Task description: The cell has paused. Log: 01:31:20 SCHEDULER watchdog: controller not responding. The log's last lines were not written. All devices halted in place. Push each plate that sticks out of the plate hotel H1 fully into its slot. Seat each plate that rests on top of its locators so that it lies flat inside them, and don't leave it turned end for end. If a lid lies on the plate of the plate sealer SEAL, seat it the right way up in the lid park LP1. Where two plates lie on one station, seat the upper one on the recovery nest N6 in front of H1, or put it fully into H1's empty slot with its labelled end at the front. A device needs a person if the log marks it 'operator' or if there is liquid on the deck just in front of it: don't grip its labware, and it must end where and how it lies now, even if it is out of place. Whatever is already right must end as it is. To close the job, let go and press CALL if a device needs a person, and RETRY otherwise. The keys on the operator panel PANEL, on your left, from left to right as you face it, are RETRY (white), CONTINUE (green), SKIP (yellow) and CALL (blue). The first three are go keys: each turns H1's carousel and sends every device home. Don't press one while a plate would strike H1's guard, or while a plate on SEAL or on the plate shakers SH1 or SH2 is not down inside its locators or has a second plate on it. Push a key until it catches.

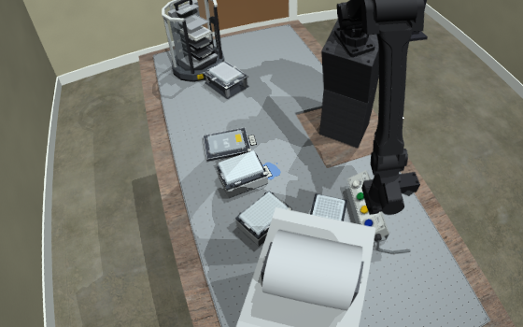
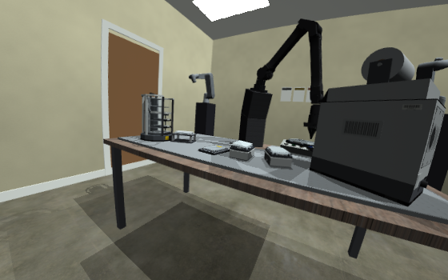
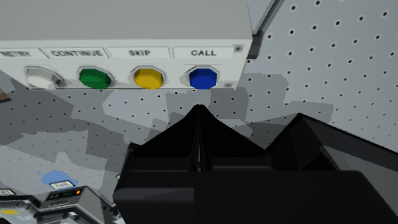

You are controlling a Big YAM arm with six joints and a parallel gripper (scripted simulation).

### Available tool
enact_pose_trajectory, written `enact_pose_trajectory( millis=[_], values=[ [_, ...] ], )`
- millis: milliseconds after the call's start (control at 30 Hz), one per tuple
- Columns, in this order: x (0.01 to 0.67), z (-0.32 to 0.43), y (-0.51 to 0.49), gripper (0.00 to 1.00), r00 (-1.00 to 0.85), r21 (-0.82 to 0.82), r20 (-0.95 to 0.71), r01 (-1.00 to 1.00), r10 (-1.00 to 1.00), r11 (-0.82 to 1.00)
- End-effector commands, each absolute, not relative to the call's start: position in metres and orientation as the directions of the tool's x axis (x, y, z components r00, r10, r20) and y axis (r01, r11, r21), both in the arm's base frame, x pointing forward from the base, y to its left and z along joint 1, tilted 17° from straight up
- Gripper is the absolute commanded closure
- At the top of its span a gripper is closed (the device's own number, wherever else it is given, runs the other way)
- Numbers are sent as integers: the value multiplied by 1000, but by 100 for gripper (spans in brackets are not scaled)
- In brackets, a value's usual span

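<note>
On the operator panel (image 3: pixel 125 30) at the surface's near edge, the blue CALL key (image 3: pixel 202 78) sits rightmost, beside yellow SKIP (image 3: pixel 148 78). It looks like a small, rigid, spring-loaded button, best pushed squarely on its cap with a firm tip rather than gripped. Just short of it, the claw (image 3: pixel 199 114) points at it, fingers pressed together on nothing. A blue puddle (image 1: pixel 272 170) lies beside one shaker's plate (image 1: pixel 241 168).
</note>
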State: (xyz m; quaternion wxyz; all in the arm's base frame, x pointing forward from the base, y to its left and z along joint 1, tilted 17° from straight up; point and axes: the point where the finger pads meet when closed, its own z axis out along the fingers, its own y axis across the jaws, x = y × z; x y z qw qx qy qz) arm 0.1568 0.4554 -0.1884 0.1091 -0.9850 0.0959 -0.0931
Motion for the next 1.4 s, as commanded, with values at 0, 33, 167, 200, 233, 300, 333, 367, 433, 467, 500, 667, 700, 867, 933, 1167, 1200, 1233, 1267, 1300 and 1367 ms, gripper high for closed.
enact_pose_trajectory(
  millis=[0,33,167,200,233,300,333,367,433,467,500,667,700,867,933,1167,1200,1233,1267,1300,1367],
  values=[
    [166,-197,462,100,964,-243,163,-169,-212,-955],
    [167,-198,463,100,964,-243,163,-169,-212,-955],
    [168,-203,464,100,964,-243,163,-169,-212,-955],
    [168,-204,464,100,964,-242,163,-169,-212,-955],
    [168,-204,464,100,964,-242,163,-169,-212,-955],
    [168,-206,463,100,964,-237,162,-170,-211,-957],
    [169,-207,465,100,964,-242,163,-169,-212,-955],
    [169,-208,465,100,964,-242,163,-169,-212,-955],
    [170,-211,465,100,964,-242,163,-169,-212,-955],
    [170,-212,465,100,964,-242,163,-169,-212,-955],
    [170,-213,466,100,964,-242,163,-169,-212,-955],
    [171,-220,466,100,964,-241,163,-169,-212,-956],
    [172,-221,466,100,964,-241,163,-169,-212,-956],
    [172,-226,466,100,964,-235,162,-170,-211,-957],
    [173,-228,468,100,964,-241,163,-169,-212,-956],
    [168,-223,470,100,964,-243,162,-167,-210,-956],
    [168,-223,470,100,964,-243,162,-167,-210,-956],
    [168,-223,470,100,964,-243,162,-167,-210,-956],
    [168,-223,470,100,964,-243,162,-167,-210,-956],
    [168,-223,470,100,964,-243,162,-167,-210,-956],
    [168,-223,470,100,964,-243,162,-167,-210,-956]
  ],
)
